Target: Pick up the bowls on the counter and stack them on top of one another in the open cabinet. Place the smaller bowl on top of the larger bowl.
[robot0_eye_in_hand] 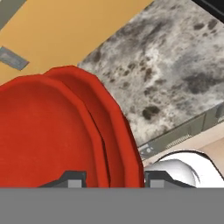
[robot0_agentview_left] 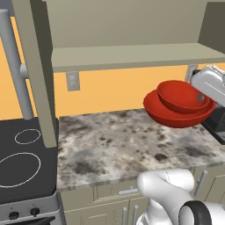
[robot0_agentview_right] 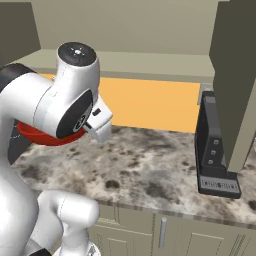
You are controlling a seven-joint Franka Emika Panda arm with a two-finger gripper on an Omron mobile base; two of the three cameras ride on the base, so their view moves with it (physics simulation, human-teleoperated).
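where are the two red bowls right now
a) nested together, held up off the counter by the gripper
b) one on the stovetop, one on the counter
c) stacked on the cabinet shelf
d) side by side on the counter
a: the smaller bowl sits inside the larger bowl, both lifted above the counter, with the gripper closed across their rims.

At lower left of the right base view, we find the arm (robot0_agentview_right: pixel 60 107) hiding most of the larger bowl (robot0_agentview_right: pixel 37 135). The hand view's left edge crops the smaller bowl (robot0_eye_in_hand: pixel 39 135).
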